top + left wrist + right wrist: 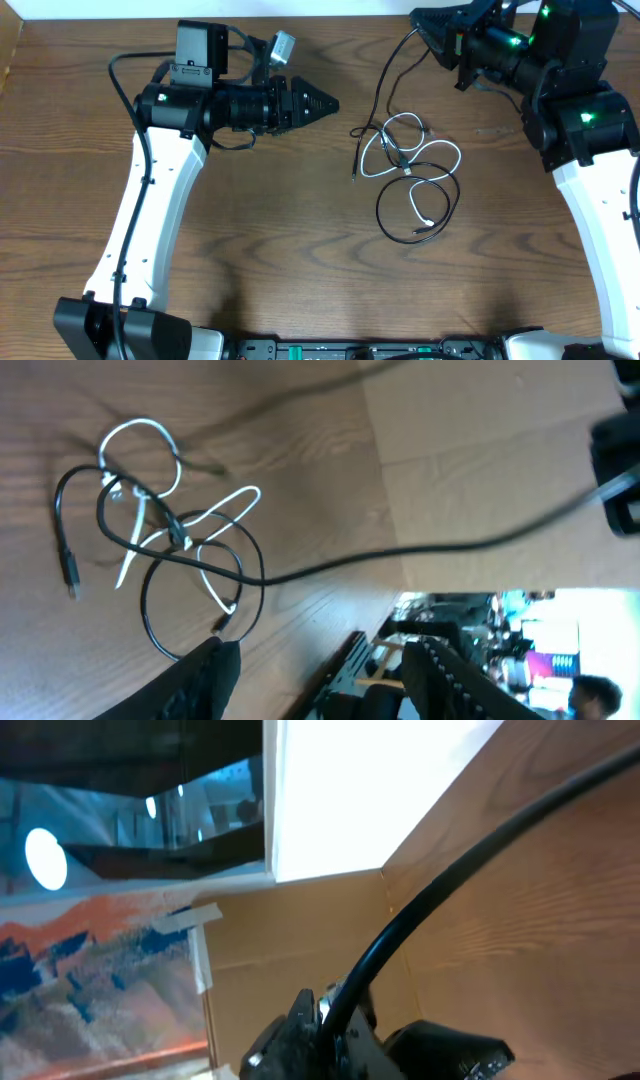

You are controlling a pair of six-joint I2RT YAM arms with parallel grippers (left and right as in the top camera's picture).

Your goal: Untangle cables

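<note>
The cables lie tangled at the table's middle. A white cable (457, 155) (135, 428) loops through a black loop (385, 215) (150, 630). A second black cable (385, 75) (400, 550) rises from the tangle to my right gripper (422, 24) (335, 1010), which is shut on it near the far edge. A black plug end (354, 178) (71, 575) lies at the tangle's left. My left gripper (330, 103) (325, 650) hovers left of the tangle, open, with nothing between its fingers.
The wooden table (250, 230) ends at a white wall (480, 450) along the far side. Both arm bases (130, 325) stand at the near edge, left and right.
</note>
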